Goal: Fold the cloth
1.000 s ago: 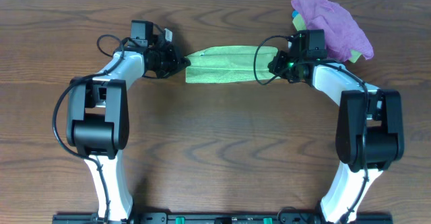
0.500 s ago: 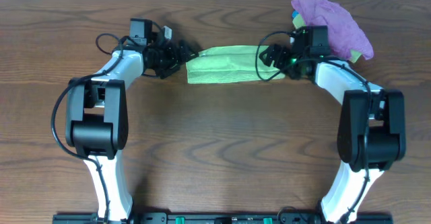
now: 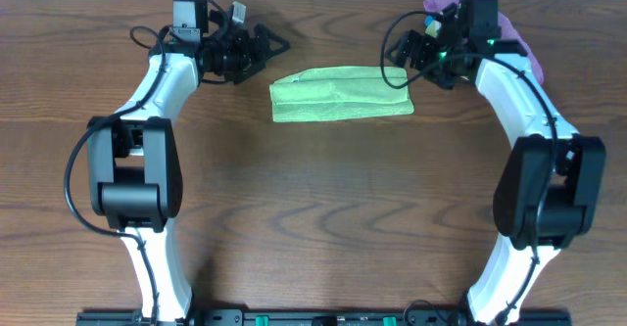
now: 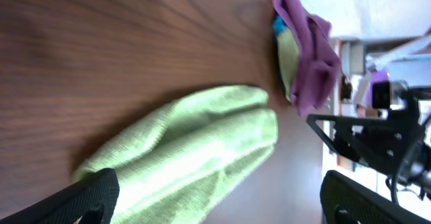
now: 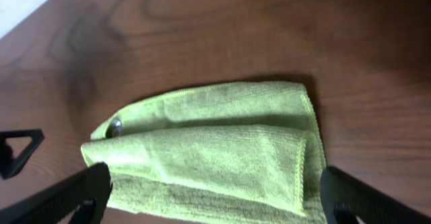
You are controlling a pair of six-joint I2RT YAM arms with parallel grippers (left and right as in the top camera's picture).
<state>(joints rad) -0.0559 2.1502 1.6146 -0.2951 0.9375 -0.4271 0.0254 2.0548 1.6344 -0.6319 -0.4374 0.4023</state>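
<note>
Lime-green cloth [image 3: 341, 94] flat on table [image 3: 313, 194]

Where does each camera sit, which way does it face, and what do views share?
Overhead: above the table, looking straight down at the cloth; both arms, left gripper, right gripper show.
Left wrist: beyond the cloth's left end, facing right toward the purple cloth; own fingertips show.
Right wrist: above the cloth's right end, looking down-left; own fingertips show.
Shared: all see the cloth.

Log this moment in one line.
cloth: folded, flat on table | left end effector: open, empty | right end effector: open, empty
</note>
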